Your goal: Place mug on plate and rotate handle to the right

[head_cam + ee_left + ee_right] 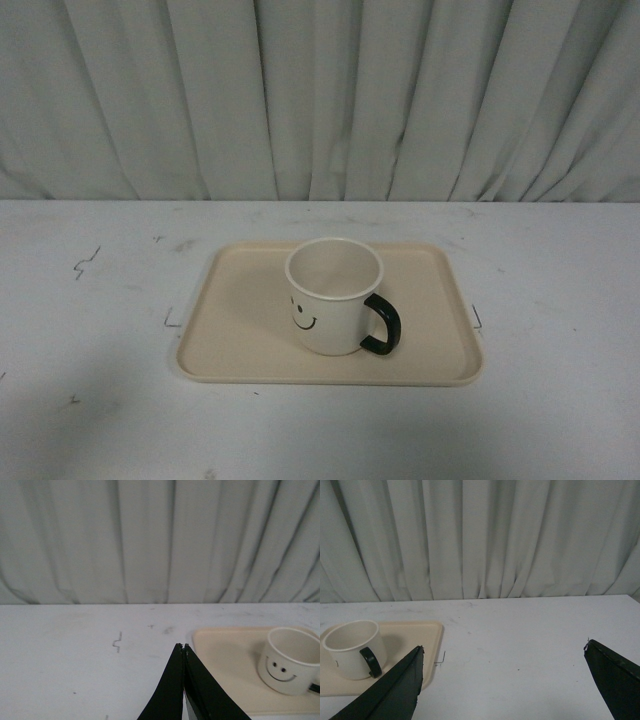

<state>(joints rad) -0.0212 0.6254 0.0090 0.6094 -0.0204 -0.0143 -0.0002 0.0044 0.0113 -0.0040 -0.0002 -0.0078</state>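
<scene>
Your mug (333, 297) sits on the plate (230, 340), handle (382, 326) pointing rightward (left hand (183, 646) pressed together, right hand (503, 646) spread), so you likely need only a check.

No words, brands or numbers readable, only sign — a black smiley face (303, 318), on the mug (335, 325)

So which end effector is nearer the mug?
Right, seemingly: the right end effector, open, is just right of the mug; the left end effector, shut, farther left.
</scene>
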